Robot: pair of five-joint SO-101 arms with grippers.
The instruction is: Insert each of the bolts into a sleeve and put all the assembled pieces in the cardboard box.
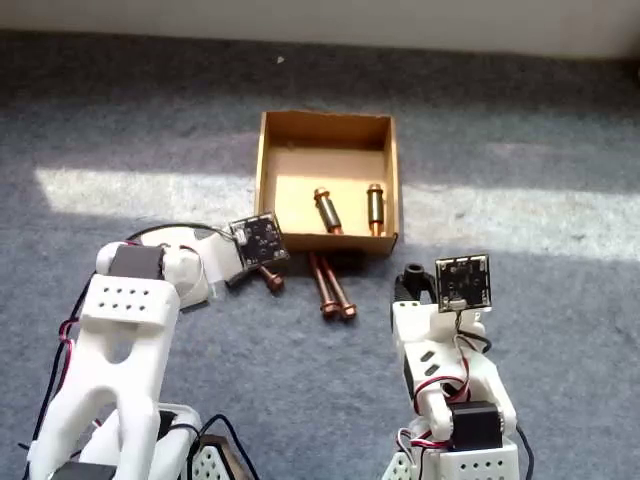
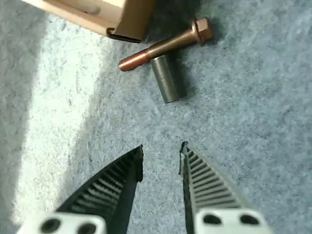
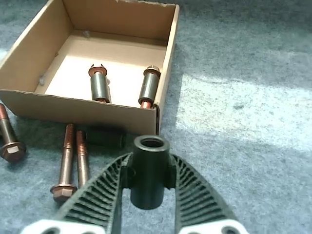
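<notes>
Right fingers [image 3: 195, 190] are clamping the sleeve [image 3: 148, 170] mid-body; it's looking stiff and slick, probably; left fingers [image 2: 112, 190] are hanging open, bolt [image 2: 165, 46] lying just ahead; I'm eyeing its shank.

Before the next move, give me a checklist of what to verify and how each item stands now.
1. Right gripper shut on the upright dark metal cylinder sleeve: ok.
2. That sleeve's bore open, facing up: ok.
3. Left gripper open: ok.
4. Copper-coloured hex-head bolt lying free on the grey carpet ahead of the left gripper: ok.
5. Bolt held for insertion: not ok.
6. Brown cardboard box has room beside two assembled pieces: ok.
</notes>
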